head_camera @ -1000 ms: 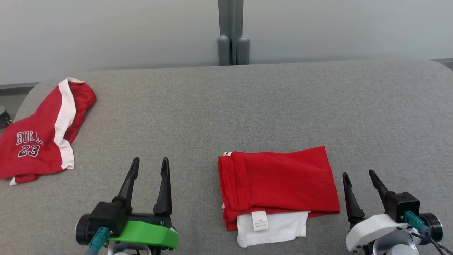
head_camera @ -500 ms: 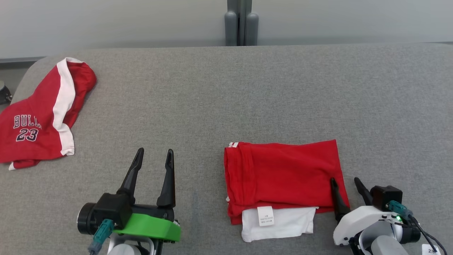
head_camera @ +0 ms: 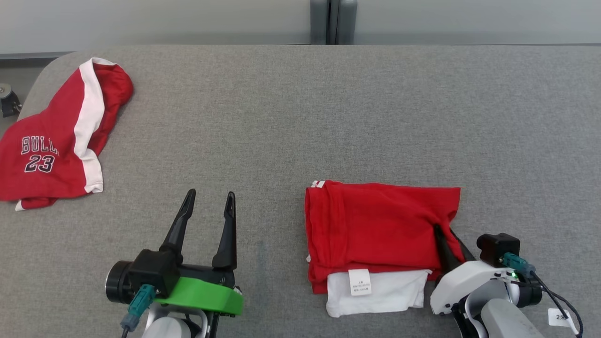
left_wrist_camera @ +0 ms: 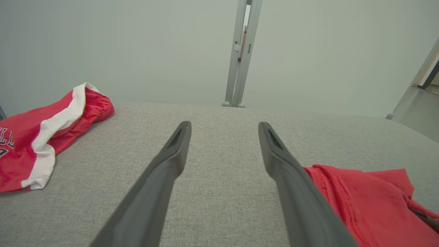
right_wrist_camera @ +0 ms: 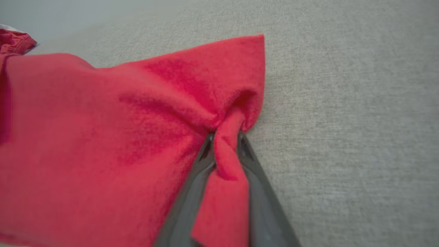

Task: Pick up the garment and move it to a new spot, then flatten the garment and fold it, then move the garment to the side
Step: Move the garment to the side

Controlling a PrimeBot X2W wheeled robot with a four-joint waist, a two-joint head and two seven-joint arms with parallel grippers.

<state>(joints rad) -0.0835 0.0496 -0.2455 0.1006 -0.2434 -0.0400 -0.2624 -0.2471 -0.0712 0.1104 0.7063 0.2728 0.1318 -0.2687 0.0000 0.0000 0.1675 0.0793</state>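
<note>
The garment (head_camera: 375, 230) is a folded red piece with a white layer and a label along its near edge, lying on the grey surface (head_camera: 300, 117) at centre right. My right gripper (head_camera: 446, 232) is shut on the garment's right edge; in the right wrist view a bunched ridge of the red cloth (right_wrist_camera: 226, 151) is pinched between the dark fingers (right_wrist_camera: 192, 192). My left gripper (head_camera: 209, 199) stands open to the left of the garment, apart from it, with nothing between its fingers (left_wrist_camera: 164, 171). The garment's left edge (left_wrist_camera: 356, 199) lies beside the right finger in the left wrist view.
Another red garment with a white stripe and "BULLS 23" lettering (head_camera: 56, 145) lies crumpled at the far left, also seen as red cloth (left_wrist_camera: 41, 137) from the left wrist. A grey post (head_camera: 332, 21) stands behind the surface's far edge. A rounded corner of the surface is at far left.
My right gripper moved left onto the garment's right edge and closed, bunching the cloth there. The head camera tilted down, shifting the whole scene. The left gripper stayed open.
</note>
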